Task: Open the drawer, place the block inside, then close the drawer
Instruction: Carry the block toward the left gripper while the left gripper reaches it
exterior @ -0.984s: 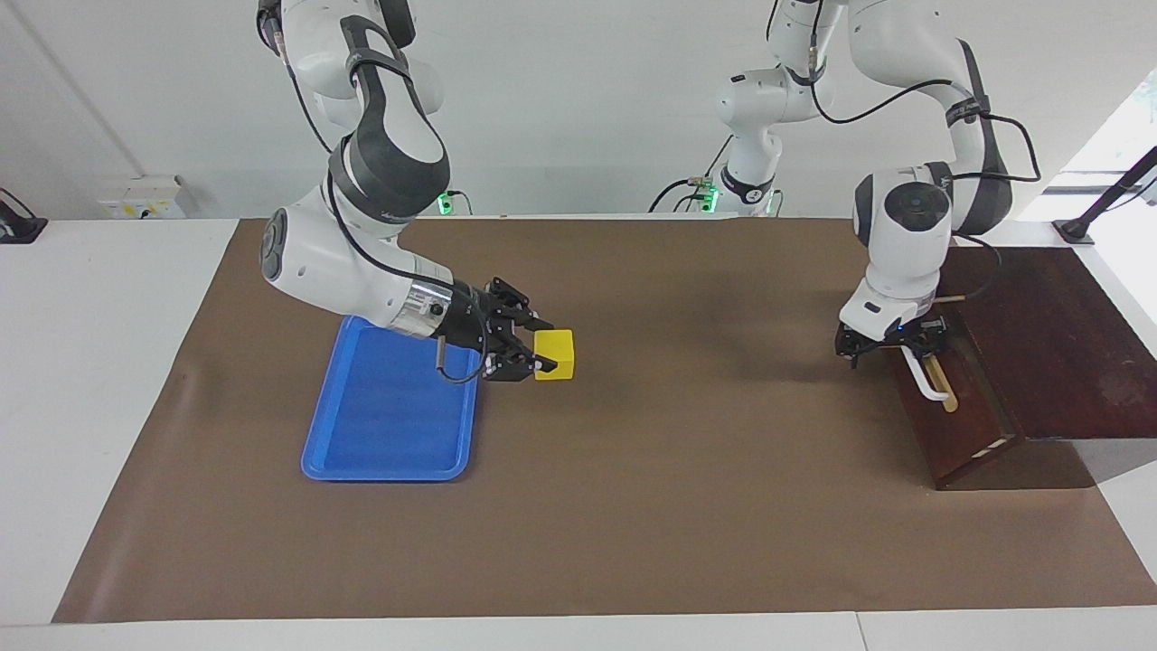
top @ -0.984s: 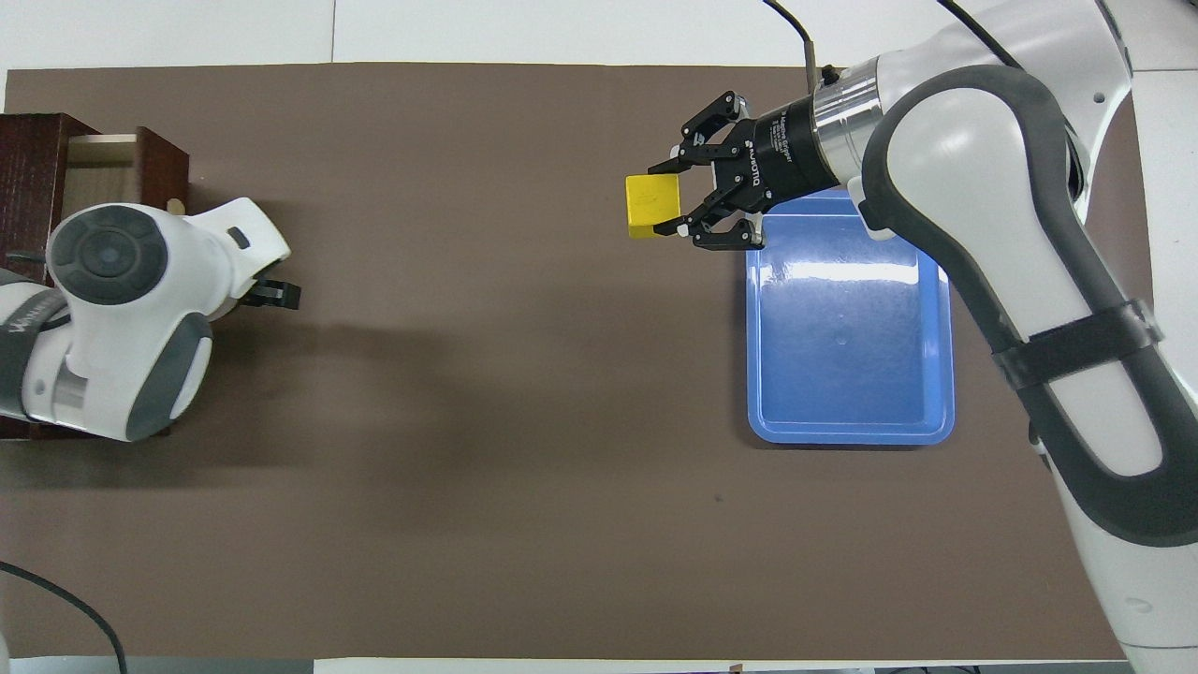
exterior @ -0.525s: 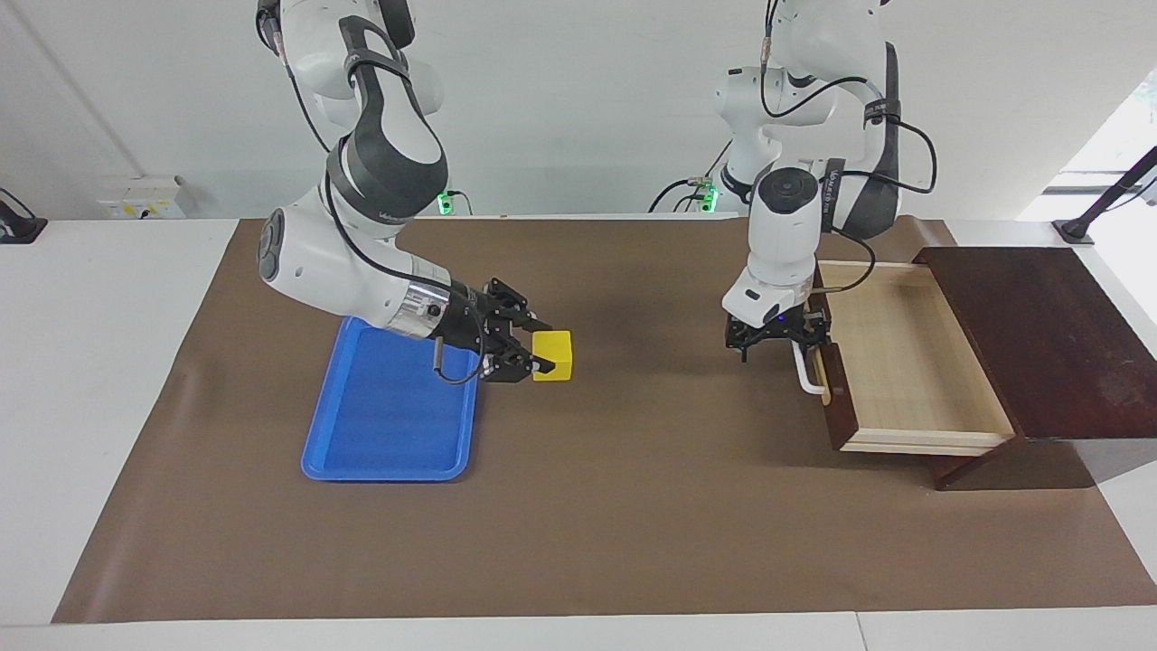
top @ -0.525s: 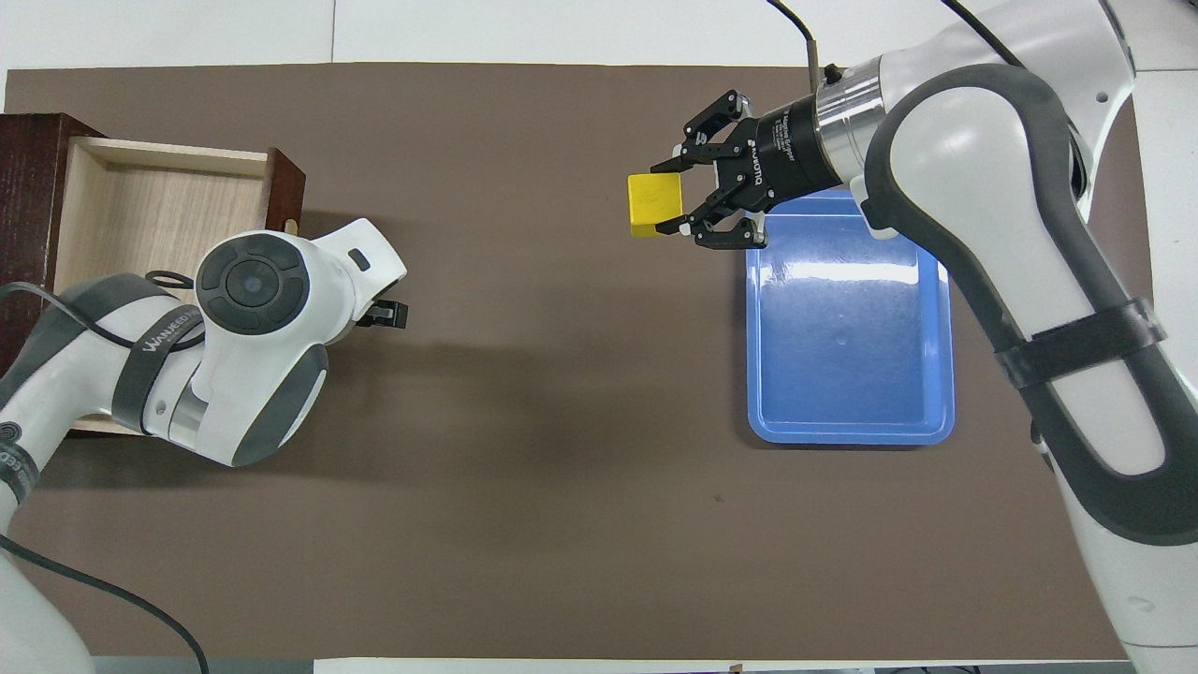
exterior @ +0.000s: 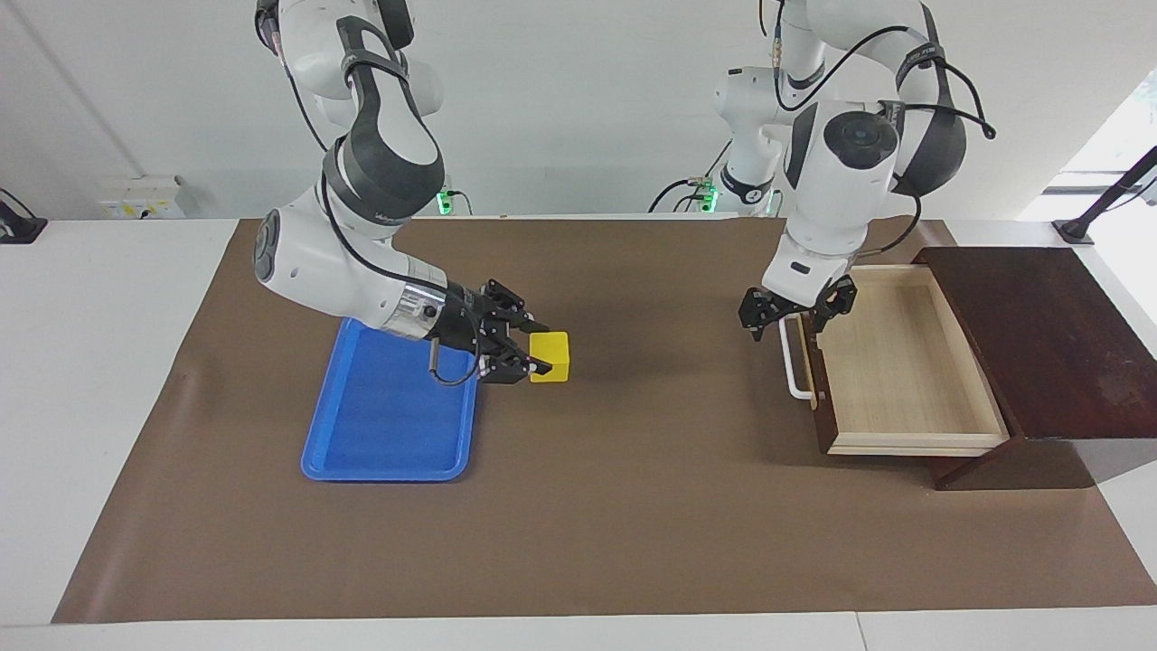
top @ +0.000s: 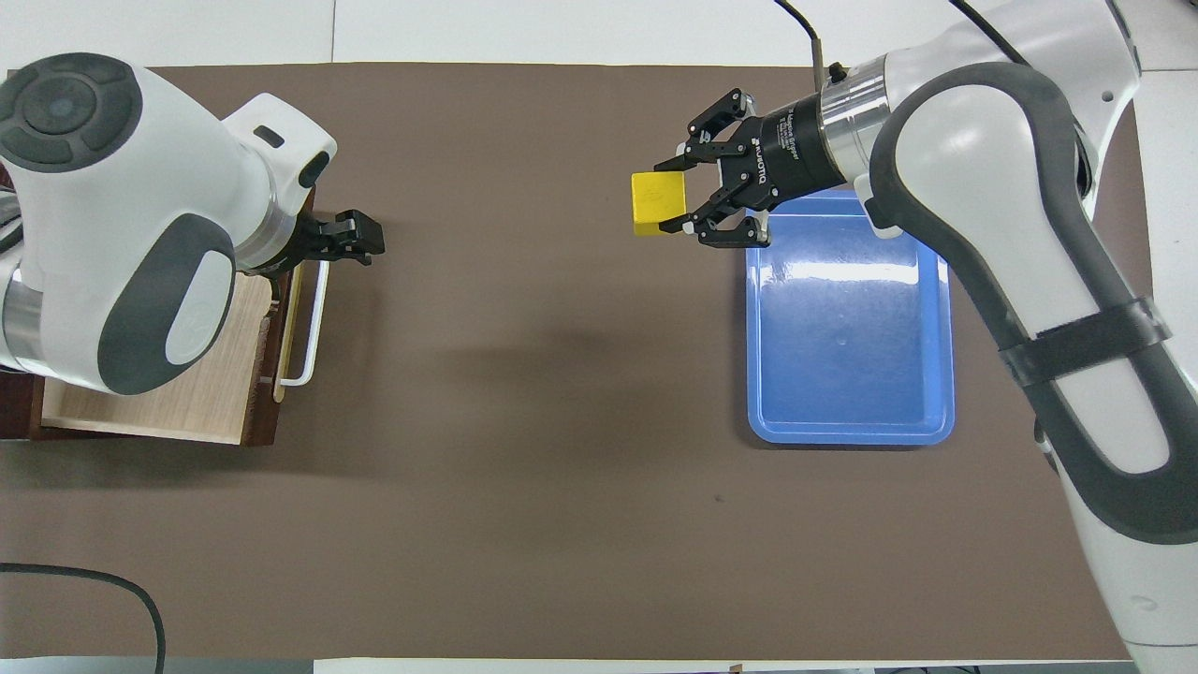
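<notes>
Drawer (exterior: pixel 904 371): pulled open at L-arm end of table, pale interior bare. Block (exterior: pixel 550 356): gripped by right gripper (exterior: pixel 529 353), fingers clamped on it, beside blue tray (exterior: pixel 389 425) edge. Left gripper (exterior: pixel 795 307): jaws spread, empty, over white handle (exterior: pixel 794 362).

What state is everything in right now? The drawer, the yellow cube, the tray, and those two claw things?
drawer: pulled open, pale inside with nothing in it.
block: held beside the blue tray, not yet in the drawer.
blue tray: flat on the table, nothing in it.
right end effector: shut on the block.
left end effector: open, over the drawer's white handle, not gripping it.
</notes>
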